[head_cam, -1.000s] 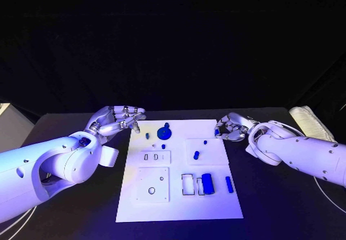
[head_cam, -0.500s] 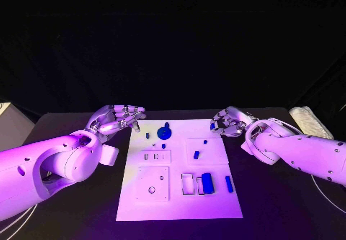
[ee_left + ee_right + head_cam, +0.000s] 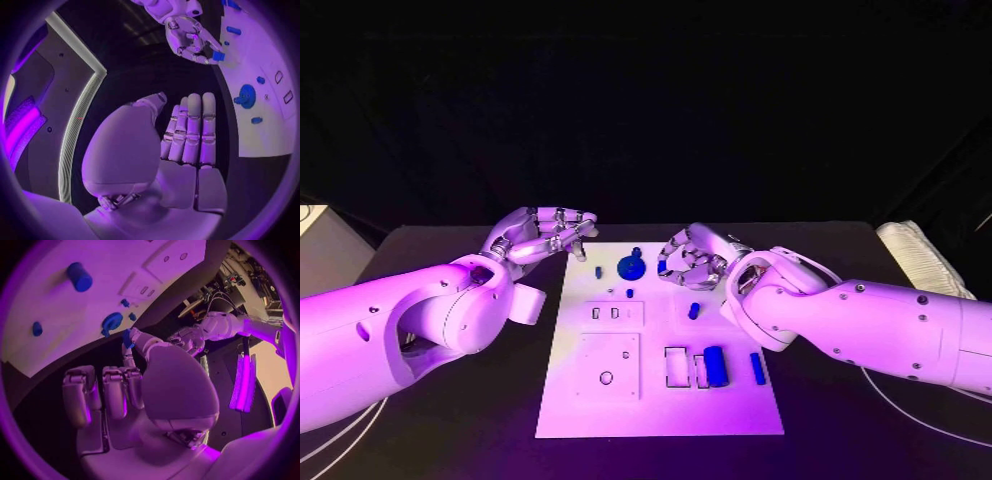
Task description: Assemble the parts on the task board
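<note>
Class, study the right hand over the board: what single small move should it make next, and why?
Probably lower the right hand toward the task board beside the round blue part. It pinches a small blue piece in its fingers and hovers above the board's far end, so the piece is not yet seated.

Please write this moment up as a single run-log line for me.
right hand: pinches small blue part, over task board far edge | left hand: holds nothing, at board's far-left corner | blue disc part: on board

Blue parts point(image 3: 715, 366) on the white task board point(image 3: 661, 418)
</note>
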